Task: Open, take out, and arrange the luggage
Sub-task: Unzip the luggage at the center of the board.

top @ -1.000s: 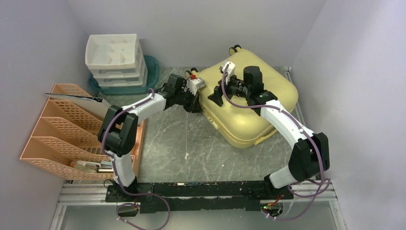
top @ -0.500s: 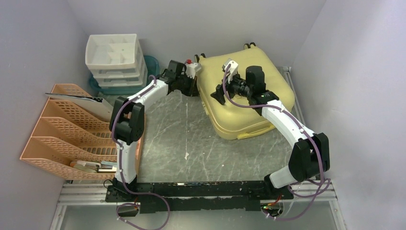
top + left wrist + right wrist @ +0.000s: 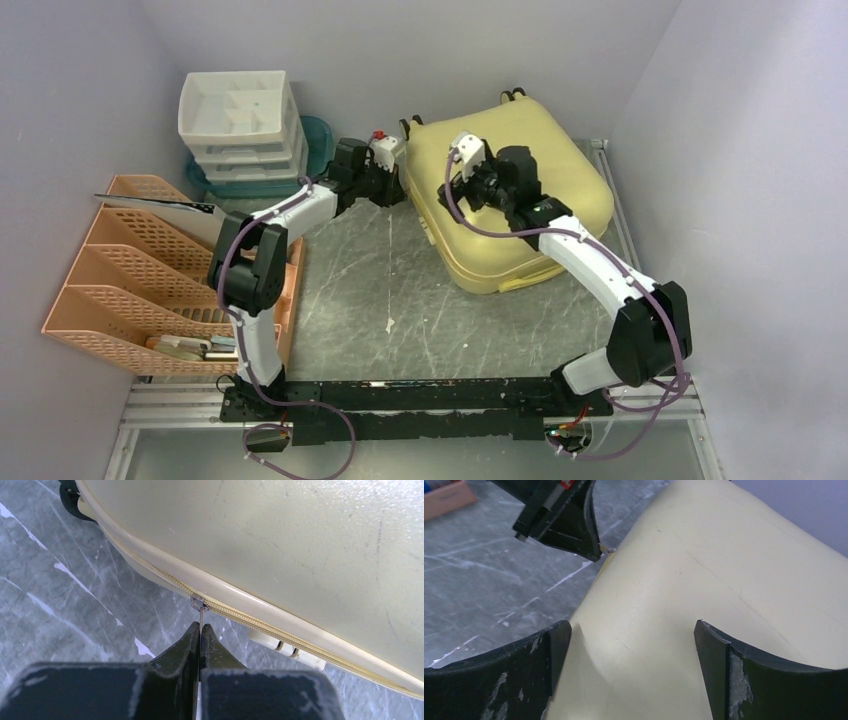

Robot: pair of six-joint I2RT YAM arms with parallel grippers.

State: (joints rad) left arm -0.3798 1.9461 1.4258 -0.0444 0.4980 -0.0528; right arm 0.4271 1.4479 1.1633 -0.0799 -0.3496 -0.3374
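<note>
The luggage [image 3: 520, 190], a pale yellow hard-shell suitcase, lies flat and closed at the back right of the table, wheels [image 3: 512, 96] toward the rear wall. My left gripper [image 3: 398, 186] is at its left edge, shut on the thin metal zipper pull [image 3: 201, 616] that hangs from the slider [image 3: 198, 601] on the zipper seam. In the left wrist view its fingertips [image 3: 192, 635] pinch the tab just below the seam. My right gripper [image 3: 631, 630] stands open over the lid's left part [image 3: 462, 192], with only the yellow shell between its fingers.
A white drawer unit [image 3: 240, 120] on a teal tray [image 3: 320, 150] stands at the back left. An orange mesh file rack [image 3: 130, 280] lines the left side. Walls close in on three sides. Marbled grey tabletop [image 3: 390, 290] lies in front of the suitcase.
My left gripper has moved back and left along the suitcase's edge, still pinching the zipper pull. The suitcase has turned and slid toward the rear wall. The right gripper stayed nearly in place over the lid.
</note>
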